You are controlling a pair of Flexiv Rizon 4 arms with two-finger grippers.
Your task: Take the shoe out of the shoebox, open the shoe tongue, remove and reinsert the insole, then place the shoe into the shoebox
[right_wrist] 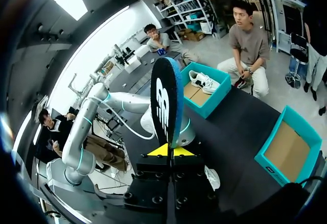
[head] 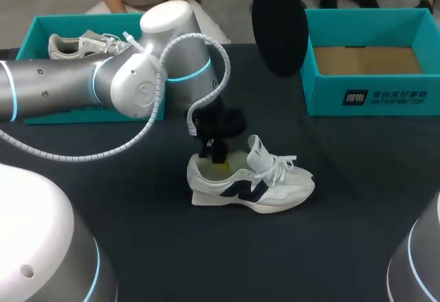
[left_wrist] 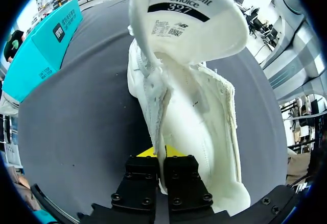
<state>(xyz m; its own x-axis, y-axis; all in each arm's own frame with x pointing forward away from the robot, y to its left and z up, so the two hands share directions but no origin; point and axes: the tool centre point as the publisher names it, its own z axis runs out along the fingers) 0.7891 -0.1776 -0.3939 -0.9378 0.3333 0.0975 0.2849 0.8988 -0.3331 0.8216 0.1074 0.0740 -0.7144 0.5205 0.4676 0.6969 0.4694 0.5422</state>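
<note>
The white sneaker [head: 240, 185] stands upright on its sole on the dark table [head: 124, 206]. Its laces are loose and its tongue [left_wrist: 189, 20] is pulled up and forward, leaving the mouth wide open. The left gripper [left_wrist: 161, 152] comes down at the sneaker's heel end, one finger inside the mouth and one outside. It is clamped on the padded collar wall, which runs straight between the two black fingers with only a sliver of yellow tip showing.

The insole [right_wrist: 166, 106], dark with a blue edge, is out of the sneaker and well clear of it, held high above the table on the sneaker's far side. The right gripper [right_wrist: 167, 151] pinches its upper end, yellow tips pressed to either face, so that it stands on edge straight out from the fingers.

Beyond the sneaker's toe end sits a teal shoebox [head: 371, 99] showing bare cardboard inside. Beyond the heel end, partly behind the left arm [head: 82, 85], a second teal shoebox [head: 41, 27] holds another pale sneaker [head: 79, 44].
</note>
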